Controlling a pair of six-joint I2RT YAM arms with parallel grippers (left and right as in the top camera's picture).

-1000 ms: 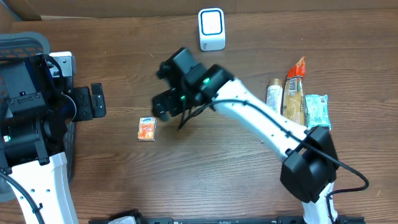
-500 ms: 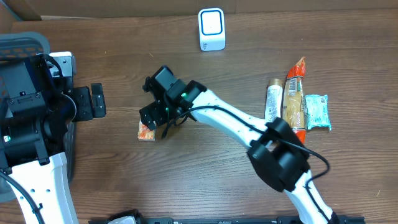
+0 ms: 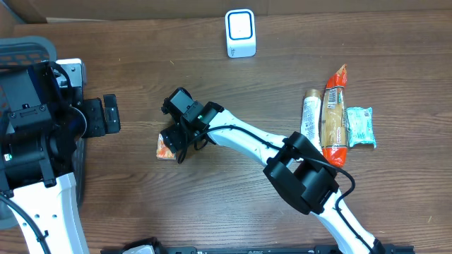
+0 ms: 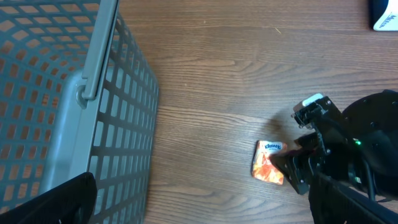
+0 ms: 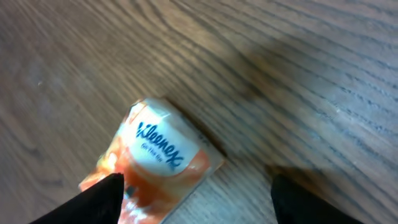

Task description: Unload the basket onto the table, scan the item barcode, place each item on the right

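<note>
We are resting the left gripper (image 3: 109, 116) well left of the tissue pack (image 3: 166, 147), by the basket (image 4: 93, 93). Its jaws are spread wide and empty, likely so that the other arm has free reach. We are straddling the pack with the right gripper (image 5: 196, 190), one finger at one edge and the other just clear of the opposite edge. The jaws are open with nothing lifted yet, since the pack must be raised to face the scanner (image 3: 240, 33) standing well beyond it.

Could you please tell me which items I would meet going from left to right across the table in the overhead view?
Kleenex pack → white scanner → cream tube → orange snack bar → green packet.
</note>
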